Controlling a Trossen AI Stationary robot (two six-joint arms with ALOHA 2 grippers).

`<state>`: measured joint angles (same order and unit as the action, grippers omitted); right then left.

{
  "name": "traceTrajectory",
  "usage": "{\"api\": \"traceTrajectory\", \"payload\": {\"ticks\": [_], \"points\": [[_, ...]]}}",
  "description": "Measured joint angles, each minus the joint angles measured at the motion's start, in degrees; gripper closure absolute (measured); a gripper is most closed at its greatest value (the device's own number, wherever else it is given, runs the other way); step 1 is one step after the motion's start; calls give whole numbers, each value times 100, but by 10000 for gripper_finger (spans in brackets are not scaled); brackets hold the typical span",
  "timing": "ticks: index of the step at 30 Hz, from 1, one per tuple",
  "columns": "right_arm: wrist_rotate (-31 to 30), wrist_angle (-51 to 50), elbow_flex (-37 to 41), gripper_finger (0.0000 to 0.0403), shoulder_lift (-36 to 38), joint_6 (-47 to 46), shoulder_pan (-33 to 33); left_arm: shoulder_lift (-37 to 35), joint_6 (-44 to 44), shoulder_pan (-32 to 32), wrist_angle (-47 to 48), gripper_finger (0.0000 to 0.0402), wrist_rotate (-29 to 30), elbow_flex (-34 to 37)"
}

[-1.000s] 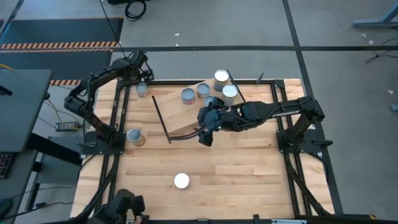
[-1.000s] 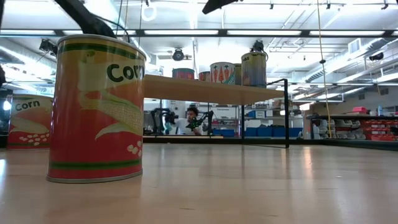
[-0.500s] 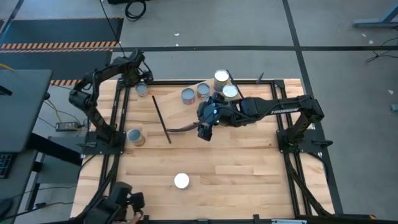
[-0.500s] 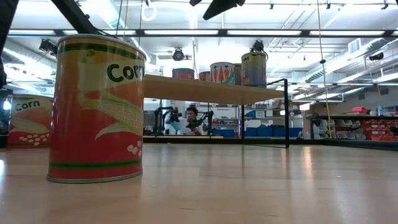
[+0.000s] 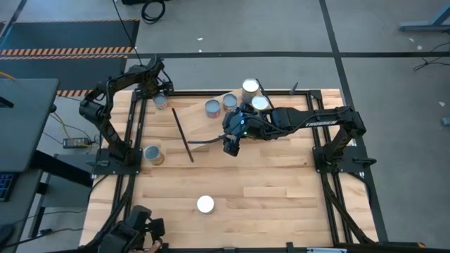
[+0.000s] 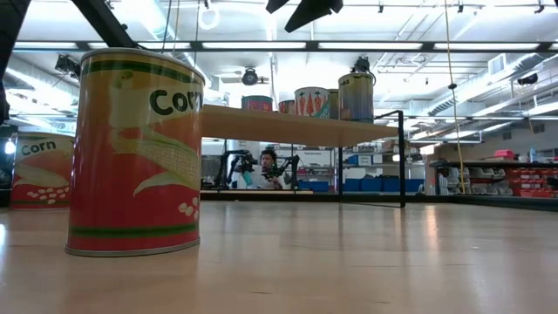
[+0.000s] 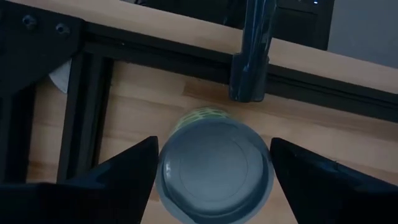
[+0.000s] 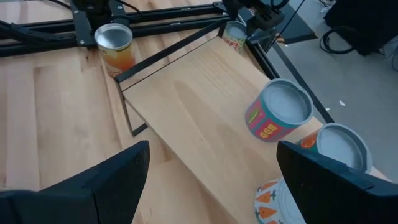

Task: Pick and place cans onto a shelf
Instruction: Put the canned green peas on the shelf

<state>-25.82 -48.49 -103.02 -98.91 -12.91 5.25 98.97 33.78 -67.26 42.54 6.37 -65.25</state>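
Note:
A can with a grey top [image 7: 214, 174] stands on its base at the table's far left corner [image 5: 160, 101]. My left gripper [image 7: 214, 143] hangs over it, pointing down and open, one finger on either side of its top; I see no touch. Several cans [image 5: 212, 107] [image 5: 229, 102] [image 5: 250, 88] stand on the light wood shelf [image 5: 200, 125]. My right gripper [image 5: 232, 145] hovers open above the shelf board [image 8: 199, 106], holding nothing. Two more cans stand on the table, one at the left [image 5: 152, 154] and one near the front [image 5: 204, 204].
Black frame rails [image 5: 133, 126] run along the table's left, right and far sides, close to the corner can. A dark post [image 7: 252, 56] stands just beyond that can. The near half of the table [image 5: 267, 197] carries only the front Corn can [image 6: 135, 153].
My left gripper has come down over the corner can, still open. My right arm has swung a little toward the table's far edge above the shelf, its gripper unchanged. No can has moved.

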Motion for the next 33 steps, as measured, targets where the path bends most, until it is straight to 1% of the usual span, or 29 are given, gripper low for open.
{"api": "traceTrajectory", "payload": {"ticks": [4, 12, 18, 20, 22, 28, 33], "points": [[13, -2, 0, 44, 0, 0, -48, 3, 174, -2, 121, 88, 0, 0], [18, 0, 0, 44, 0, 0, -58, 3, 9, 31, 201, 88, -7, 4], [19, -2, 0, 44, 0, -61, -58, 1, 0, 31, 195, 116, -9, 4], [19, -2, 0, 44, 0, -93, -56, 1, -22, 31, 195, 119, -19, 4], [19, -2, 0, 44, 0, -145, -56, 1, -39, 31, 195, 114, -26, 4], [41, -4, 0, 44, 0, -172, -56, 21, 2, 31, 270, 76, -84, 11], [41, -4, 0, 44, 0, -173, -56, 27, 104, 42, 413, 63, -90, 17]]}}
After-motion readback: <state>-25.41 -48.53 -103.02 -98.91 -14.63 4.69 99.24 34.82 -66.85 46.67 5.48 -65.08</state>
